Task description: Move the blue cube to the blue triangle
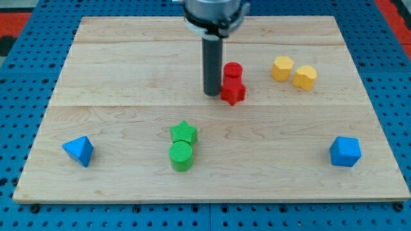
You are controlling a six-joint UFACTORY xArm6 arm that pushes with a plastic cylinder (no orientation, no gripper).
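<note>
The blue cube (345, 152) lies near the view's bottom right of the wooden board (128, 64). The blue triangle (79, 151) lies near the view's bottom left, far from the cube. My tip (212, 94) rests on the board near the middle, just left of the red star-shaped block (233, 92) and close to or touching it. The tip is far from both blue blocks, up and left of the cube.
A red cylinder (232, 70) stands just above the red star. Two yellow blocks (282, 68) (305, 77) sit at the upper right. A green star (183, 133) and green cylinder (181, 156) sit at lower centre. Blue pegboard surrounds the board.
</note>
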